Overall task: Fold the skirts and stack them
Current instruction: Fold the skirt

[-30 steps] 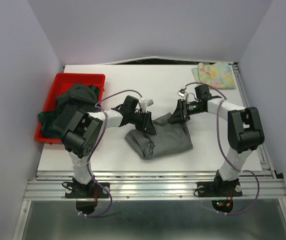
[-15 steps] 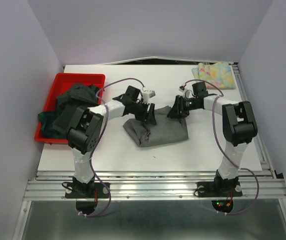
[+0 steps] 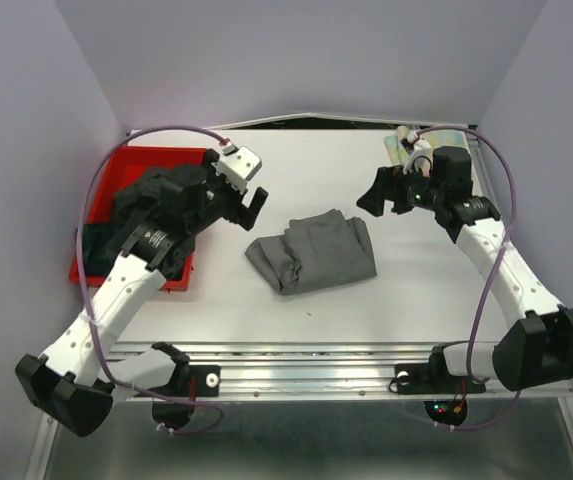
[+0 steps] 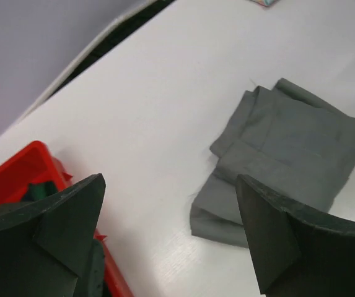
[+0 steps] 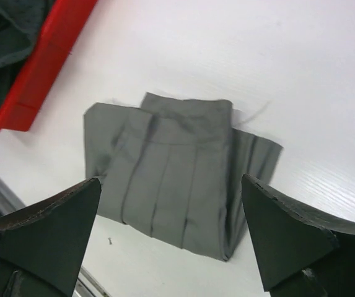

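A grey pleated skirt (image 3: 311, 252) lies folded on the white table, free of both grippers. My left gripper (image 3: 254, 205) hangs open above and to its left, nothing between its jaws. In the left wrist view this skirt (image 4: 289, 154) lies beyond the open left gripper (image 4: 170, 185). My right gripper (image 3: 381, 195) is open above the skirt's right side. The right wrist view looks down on the pleats (image 5: 177, 192) between the spread jaws of the right gripper (image 5: 171, 184). A pastel floral skirt (image 3: 454, 134) lies at the back right corner, mostly hidden by the right arm.
A red bin (image 3: 161, 152) stands at the table's left edge with dark skirts (image 3: 151, 195) heaped in it, partly under the left arm. The same bin (image 5: 47, 62) shows in the right wrist view. Purple walls close in the table on three sides.
Both grippers have opened and let go of the grey skirt. They rose and drew apart, the left toward the bin, the right toward the back right. The skirt now lies folded.
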{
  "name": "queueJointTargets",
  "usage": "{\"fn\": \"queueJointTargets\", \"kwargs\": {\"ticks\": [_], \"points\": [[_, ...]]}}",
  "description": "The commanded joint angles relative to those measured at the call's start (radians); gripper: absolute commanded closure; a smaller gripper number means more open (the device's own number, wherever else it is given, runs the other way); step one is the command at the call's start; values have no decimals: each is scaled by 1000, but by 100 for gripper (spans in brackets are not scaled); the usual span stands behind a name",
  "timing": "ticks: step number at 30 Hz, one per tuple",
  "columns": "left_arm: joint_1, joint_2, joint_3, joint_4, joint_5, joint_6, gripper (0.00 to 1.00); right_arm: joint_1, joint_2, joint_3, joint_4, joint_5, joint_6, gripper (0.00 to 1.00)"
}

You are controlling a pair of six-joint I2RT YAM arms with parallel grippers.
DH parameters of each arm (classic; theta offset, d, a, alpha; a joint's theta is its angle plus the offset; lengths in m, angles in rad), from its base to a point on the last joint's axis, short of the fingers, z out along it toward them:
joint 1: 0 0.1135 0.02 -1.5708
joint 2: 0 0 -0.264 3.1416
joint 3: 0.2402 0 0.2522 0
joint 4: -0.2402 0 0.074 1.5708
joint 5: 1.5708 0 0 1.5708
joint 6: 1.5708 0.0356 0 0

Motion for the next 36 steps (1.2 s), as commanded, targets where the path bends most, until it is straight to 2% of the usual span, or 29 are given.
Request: {"fn": "queueJointTargets", "kwargs": {"ticks": [1, 3, 4, 7, 8, 9, 10, 11, 14, 19, 23, 28, 31, 36], "points": [[-8, -132, -103, -7, -141, 126, 1, -4, -82, -57, -63, 231, -75, 0], [-8, -195, -136, -6, -141, 104, 1, -4, -85, -68, -90, 262, -125, 0], [-8, -202, -141, -50, -125, 102, 6, -4, -82, -73, -115, 254, -174, 0], [-8, -196, -169, -99, -16, 4, 19, -4, -61, -62, -174, 133, -259, 0], [-8, -190, -183, -102, 76, -36, 27, -4, -38, -53, -226, 30, -277, 0], [-8, -196, -227, -86, 137, -77, 28, -4, -24, -56, -248, -15, -276, 0], [-8, -203, -258, -52, 197, -119, 30, -4, -12, -65, -265, -48, -264, 0], [-11, -218, -340, 55, 284, -219, 33, -4, 1, -103, -267, -62, -250, 0], [-61, -173, -434, 273, 317, -439, 41, -4, 54, -171, -261, -27, -209, 0], [-139, 10, -411, 485, 373, -657, 45, -27, 73, -238, -242, -10, -155, 0], [-185, 166, -370, 585, 396, -734, 49, -40, 118, -254, -198, -20, -89, 0], [-153, 361, -310, 577, 388, -771, 55, -95, 257, -206, -198, -82, -18, 0], [-147, 465, -234, 505, 377, -719, 56, -118, 313, -206, -178, -108, 43, 0], [-89, 652, -146, 420, 395, -725, 56, -130, 350, -243, -109, -126, 121, 0]]}}
